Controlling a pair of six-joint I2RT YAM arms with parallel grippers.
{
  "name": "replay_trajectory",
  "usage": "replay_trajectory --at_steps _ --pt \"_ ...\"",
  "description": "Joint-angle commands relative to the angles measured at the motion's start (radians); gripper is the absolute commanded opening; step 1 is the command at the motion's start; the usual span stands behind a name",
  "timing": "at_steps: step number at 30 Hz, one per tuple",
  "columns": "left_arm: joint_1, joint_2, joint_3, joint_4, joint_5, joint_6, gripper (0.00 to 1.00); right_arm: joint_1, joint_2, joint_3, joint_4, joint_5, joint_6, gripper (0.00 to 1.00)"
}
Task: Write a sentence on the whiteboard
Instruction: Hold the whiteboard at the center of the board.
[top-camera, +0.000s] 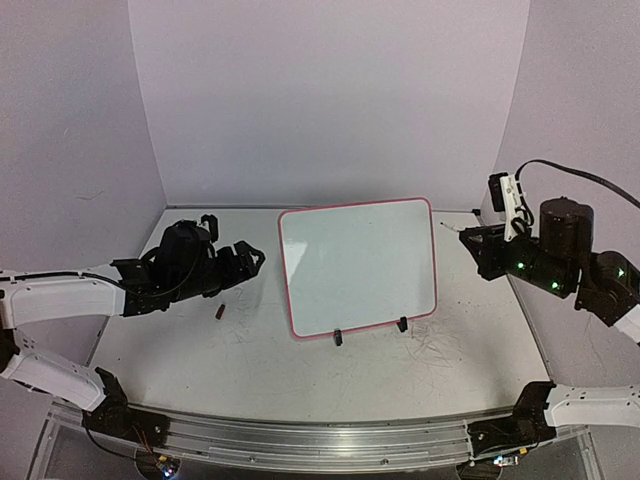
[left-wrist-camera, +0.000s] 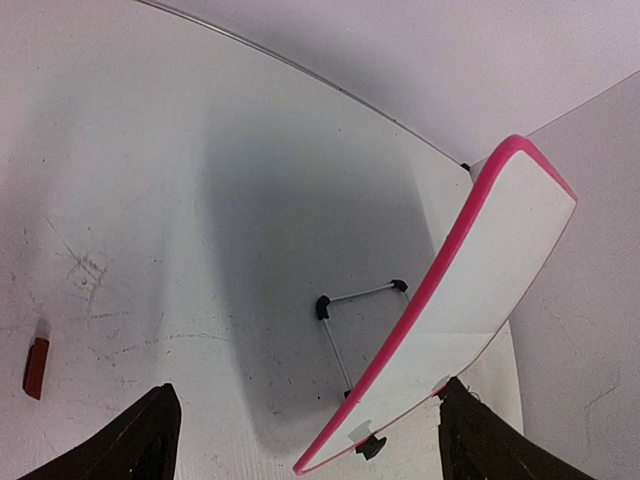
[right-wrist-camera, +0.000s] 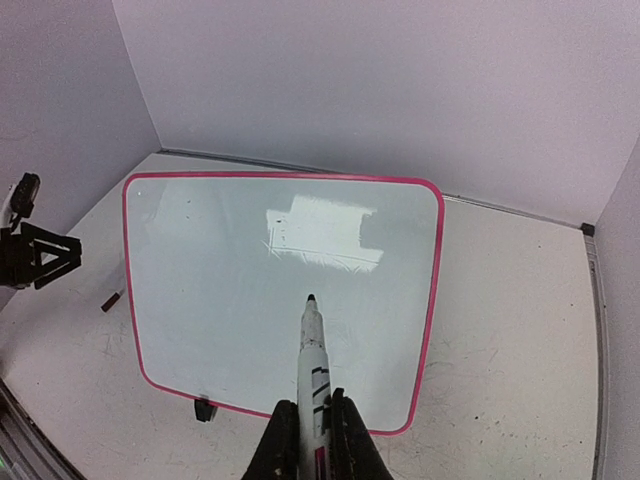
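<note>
The whiteboard (top-camera: 358, 268) stands propped on its black clip feet (top-camera: 338, 338), leaning back on a thin wire stand (left-wrist-camera: 352, 300), so its glossy face tilts up toward the arms, a slope that a pen can meet squarely. No line of the sentence shows on it; the face is blank apart from a glare patch, so the writing looks not yet begun. Straight ahead of the right gripper (right-wrist-camera: 313, 452), whose jaws are clamped together on the barrel of a marker (right-wrist-camera: 312, 350), the board fills the view. The marker's dark tip points forward at the lower middle of the face but appears short of it, probably held back for an approach to the upper left, where a line would start. The left gripper (left-wrist-camera: 307, 392) hangs with its jaws spread wide and nothing between them. The board's pink left edge lies just ahead of it and to its right, likely so it can steady the frame. A small red piece (top-camera: 221, 312), perhaps the marker's cap, lies on the tabletop (top-camera: 450, 370) below this claw.
</note>
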Motion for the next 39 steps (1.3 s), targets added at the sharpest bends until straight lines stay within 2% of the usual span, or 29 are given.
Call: replay_trajectory --at_steps 1,5,13,20,24,30,34,39 --pt "0.046 -0.028 -0.042 0.110 0.062 0.067 0.92 0.001 -0.013 0.000 0.018 0.003 0.065 0.00" --pt "0.073 -0.053 -0.077 0.165 0.122 0.133 0.95 0.001 0.040 0.010 0.039 -0.088 0.096 0.00" --pt "0.105 0.031 -0.065 0.284 0.369 0.328 0.96 0.001 0.089 0.023 0.138 -0.197 0.143 0.00" --pt "0.151 0.161 -0.073 0.534 0.631 0.319 0.93 0.002 0.105 0.054 0.169 -0.222 0.149 0.00" --pt "0.151 0.240 -0.029 0.582 0.719 0.330 0.85 0.004 0.116 0.075 0.176 -0.260 0.150 0.00" --pt "0.169 0.288 -0.001 0.589 0.710 0.312 0.79 0.009 0.079 0.047 0.186 -0.266 0.170 0.00" --pt "0.183 0.327 0.023 0.594 0.738 0.309 0.61 0.009 0.078 0.028 0.182 -0.231 0.192 0.00" --pt "0.217 0.373 0.054 0.624 0.788 0.306 0.47 0.009 0.105 0.037 0.162 -0.214 0.189 0.00"
